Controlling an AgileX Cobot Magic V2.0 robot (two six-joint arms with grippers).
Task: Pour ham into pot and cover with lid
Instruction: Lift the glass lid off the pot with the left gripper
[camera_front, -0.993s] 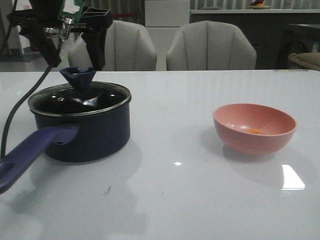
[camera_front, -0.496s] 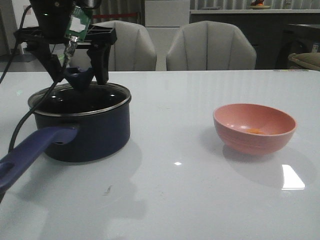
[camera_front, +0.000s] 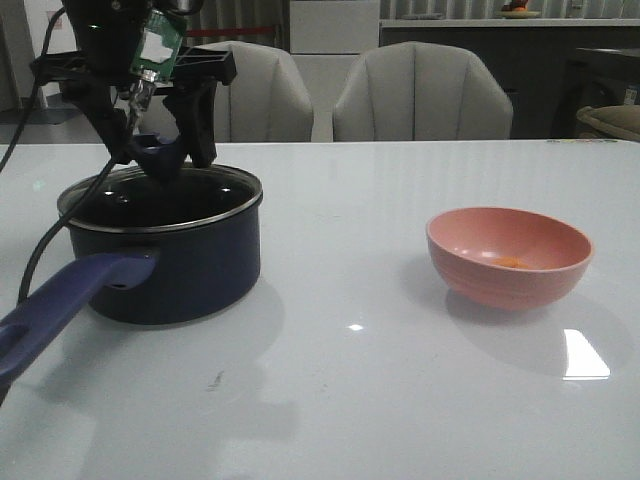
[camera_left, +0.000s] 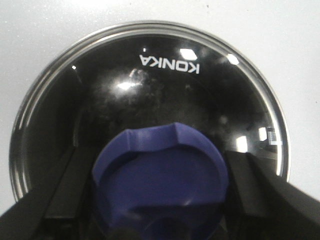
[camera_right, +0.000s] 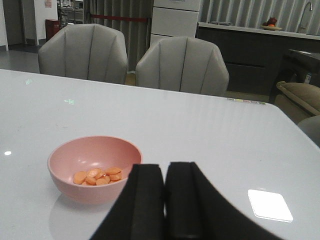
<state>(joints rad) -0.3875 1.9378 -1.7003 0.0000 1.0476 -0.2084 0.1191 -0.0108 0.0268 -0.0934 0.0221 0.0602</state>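
Nearest on the left, the long purple-blue handle (camera_front: 60, 305) of the pot (camera_front: 165, 245) sticks out toward the near left edge of the white table (camera_front: 350, 400). So the pot's long line runs from near left to farther right. The pot is round, dark blue outside and black inside.

To the right and well apart from the pot sits a pink bowl (camera_front: 510, 255). The ham (camera_right: 98, 176) lies in the bottom of the bowl. It is a little heap of thin, round, orange slices. From the front only a small orange spot (camera_front: 508, 262) shows.

The lid (camera_left: 150, 105) lies flat on top of the pot. It is clear glass with a silver rim, and it has white letters on it. The lid is as wide as the pot. Its knob (camera_front: 155, 155) is dark blue, wide at the top, and points straight up.

The left gripper (camera_front: 150, 150) hangs over the pot. One black finger (camera_left: 260, 195) stands on each side of the knob, close against it. I cannot tell if they are squeezing it yet.

The right gripper (camera_right: 165, 200) is away from the bowl, on the near side of the table. Its two black fingers (camera_right: 142, 200) are pressed together with nothing between them.

Far behind the table stand two grey chairs (camera_front: 420, 95).
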